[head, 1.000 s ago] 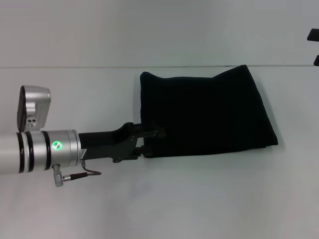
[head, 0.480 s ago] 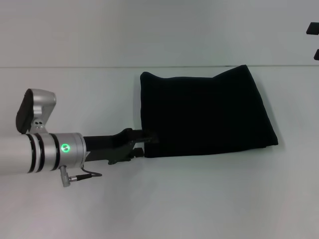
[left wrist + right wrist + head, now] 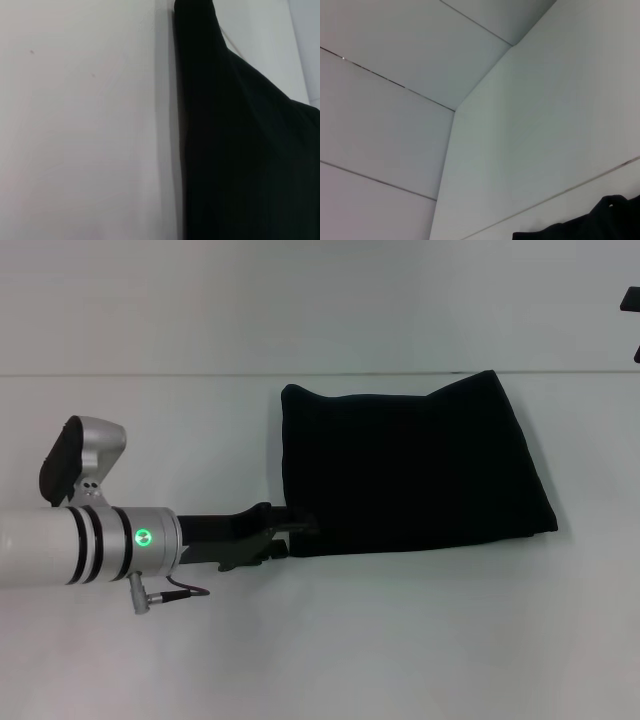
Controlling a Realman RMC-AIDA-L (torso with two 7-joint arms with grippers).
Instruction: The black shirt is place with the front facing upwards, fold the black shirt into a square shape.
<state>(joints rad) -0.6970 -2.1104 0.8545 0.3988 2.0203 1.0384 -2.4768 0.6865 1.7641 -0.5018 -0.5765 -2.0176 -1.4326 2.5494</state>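
The black shirt (image 3: 410, 465) lies folded into a rough rectangle on the white table (image 3: 420, 640), with only plain black cloth showing. My left gripper (image 3: 298, 528) reaches in low from the left and sits at the shirt's near left corner, dark against the dark cloth. The left wrist view shows the shirt's (image 3: 240, 150) straight side edge against the table. My right gripper (image 3: 633, 323) shows only as two separate black tips at the far right edge, well away from the shirt, with nothing between them. In the right wrist view a corner of the shirt (image 3: 585, 227) is visible.
The table's back edge (image 3: 150, 374) meets a pale wall behind the shirt. Bare white tabletop stretches in front of the shirt and to its left, under the left arm (image 3: 90, 545).
The left arm's wrist has shifted right and slightly lower, and the gripper tip sits lower at the shirt's corner. The right gripper has slid further out of view. The shirt has not moved.
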